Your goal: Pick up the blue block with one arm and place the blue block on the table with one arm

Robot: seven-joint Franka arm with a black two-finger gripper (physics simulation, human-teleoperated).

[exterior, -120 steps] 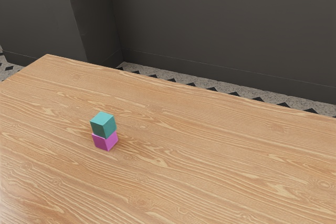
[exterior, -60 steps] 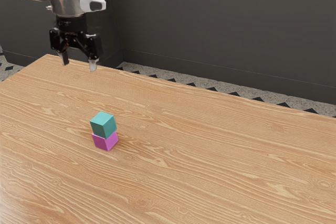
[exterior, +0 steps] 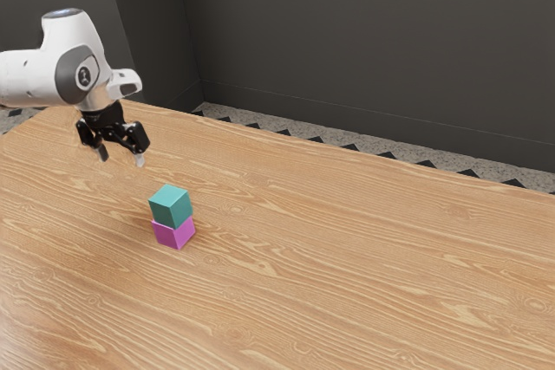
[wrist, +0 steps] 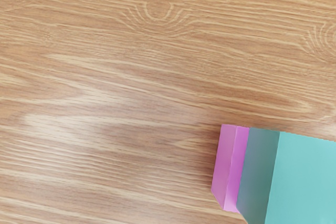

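My gripper hangs open in the exterior view, above and to the upper left of the stack, touching nothing. The blue block, teal in colour, rests on top of a magenta block, which stands on the wooden table. In the wrist view the teal block is large and partly cut off by the picture's edge, with a side of the magenta block to the left of it.
Bare wood of the table surrounds the stack, and its far edge runs along the dark wall. A patterned floor strip lies between edge and wall.
The arm has come into the exterior view from its upper left, and my open gripper has moved lower and closer to the stack. Both blocks stay where they were.
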